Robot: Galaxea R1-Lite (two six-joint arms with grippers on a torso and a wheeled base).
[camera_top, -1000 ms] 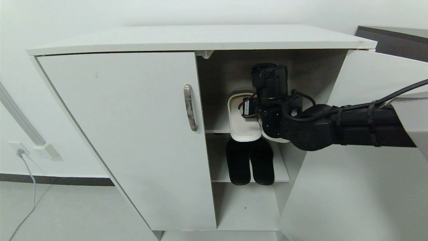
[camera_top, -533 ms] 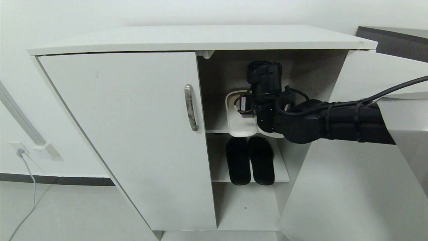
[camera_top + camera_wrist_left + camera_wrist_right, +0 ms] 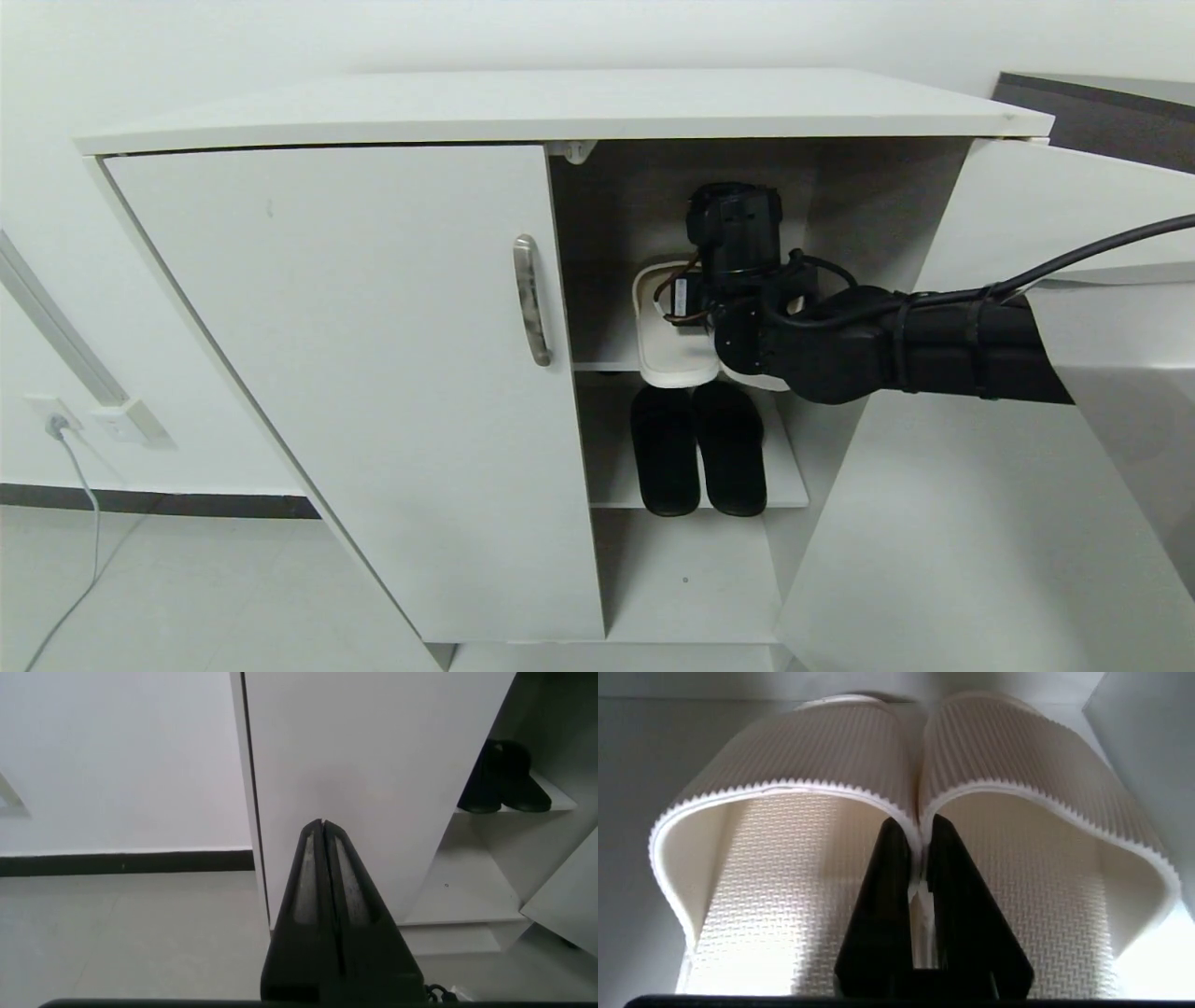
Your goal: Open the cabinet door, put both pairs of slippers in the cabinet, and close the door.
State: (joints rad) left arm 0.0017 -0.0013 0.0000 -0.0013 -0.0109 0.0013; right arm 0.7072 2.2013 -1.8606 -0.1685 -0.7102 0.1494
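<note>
My right gripper [image 3: 915,840] pinches the white slippers [image 3: 785,868] by their touching inner edges at the cabinet's [image 3: 560,103] upper shelf, heels overhanging. The black slippers [image 3: 698,453] lie one shelf below. My left gripper [image 3: 322,831], fingers pressed together and empty, faces the closed left door [image 3: 355,373].

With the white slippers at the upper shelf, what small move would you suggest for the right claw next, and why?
Probably ease the right claw a little deeper before letting go. It is shut on the inner edges of the white slippers, whose heels jut past the front edge of the upper shelf, above the black slippers.
</note>
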